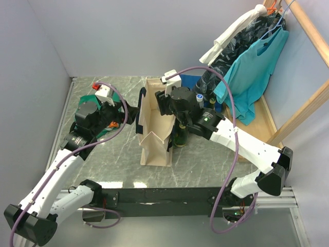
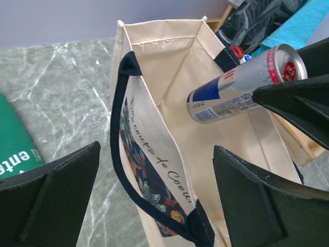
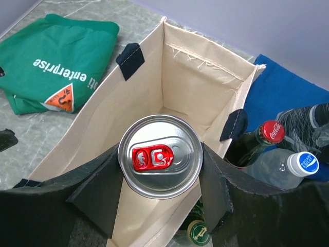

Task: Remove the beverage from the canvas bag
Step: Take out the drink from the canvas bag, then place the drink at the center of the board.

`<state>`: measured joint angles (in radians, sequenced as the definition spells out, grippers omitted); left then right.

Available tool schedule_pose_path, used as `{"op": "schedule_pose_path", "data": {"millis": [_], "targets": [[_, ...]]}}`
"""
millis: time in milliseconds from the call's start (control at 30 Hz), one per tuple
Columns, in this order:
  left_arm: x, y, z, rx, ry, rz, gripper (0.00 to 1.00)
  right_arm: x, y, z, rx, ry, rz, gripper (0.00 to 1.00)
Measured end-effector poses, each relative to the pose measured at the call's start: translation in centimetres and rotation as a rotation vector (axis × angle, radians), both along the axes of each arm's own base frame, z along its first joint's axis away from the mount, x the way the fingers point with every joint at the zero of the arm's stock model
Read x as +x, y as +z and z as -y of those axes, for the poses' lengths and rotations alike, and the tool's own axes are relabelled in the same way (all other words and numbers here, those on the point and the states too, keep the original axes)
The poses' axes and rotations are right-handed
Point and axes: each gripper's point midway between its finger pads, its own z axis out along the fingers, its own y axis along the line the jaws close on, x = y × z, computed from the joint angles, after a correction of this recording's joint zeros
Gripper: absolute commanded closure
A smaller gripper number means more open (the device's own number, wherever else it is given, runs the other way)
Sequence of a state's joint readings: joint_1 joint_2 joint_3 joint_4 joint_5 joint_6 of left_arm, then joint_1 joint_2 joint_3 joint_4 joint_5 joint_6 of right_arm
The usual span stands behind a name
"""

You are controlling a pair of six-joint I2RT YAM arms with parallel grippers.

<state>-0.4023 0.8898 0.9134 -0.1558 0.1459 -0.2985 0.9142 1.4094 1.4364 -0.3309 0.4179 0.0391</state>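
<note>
Firmly, the right gripper (image 3: 160,172) clasps a silver-blue, red-tabbed can (image 2: 234,87); left gripper (image 2: 157,180) gapes.

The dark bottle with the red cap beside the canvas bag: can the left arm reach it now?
Probably not directly. The tall cream canvas bag stands between the open left gripper and the red-capped dark bottle, and the right gripper, holding the silver drink can, hangs over the bag's mouth.
</note>
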Motion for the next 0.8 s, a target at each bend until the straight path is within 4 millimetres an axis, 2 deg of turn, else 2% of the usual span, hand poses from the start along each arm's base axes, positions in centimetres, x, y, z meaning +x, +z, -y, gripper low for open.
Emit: {"op": "schedule_pose_path", "data": {"millis": [267, 400, 567, 733, 800], "targets": [[-0.1, 0.0, 0.2, -0.011, -0.009, -0.007, 0.04, -0.4, -0.3, 0.5, -0.026, 0.004, -0.016, 1.00], [-0.1, 0.0, 0.2, -0.011, -0.009, -0.007, 0.04, -1.1, 0.6, 1.1, -0.016, 0.010, -0.006, 1.00], [-0.1, -0.1, 0.1, -0.009, -0.005, -0.006, 0.04, -2.4, 4.0, 2.6, 0.053, 0.010, 0.048, 1.00], [-0.3, -0.1, 0.0, -0.010, -0.005, -0.003, 0.04, -4.1, 7.9, 5.2, 0.138, -0.003, 0.121, 1.00], [-0.4, 0.0, 0.0, -0.011, -0.004, 0.000, 0.04, -4.4, 8.8, 6.0, 0.153, -0.020, 0.140, 1.00]]}}
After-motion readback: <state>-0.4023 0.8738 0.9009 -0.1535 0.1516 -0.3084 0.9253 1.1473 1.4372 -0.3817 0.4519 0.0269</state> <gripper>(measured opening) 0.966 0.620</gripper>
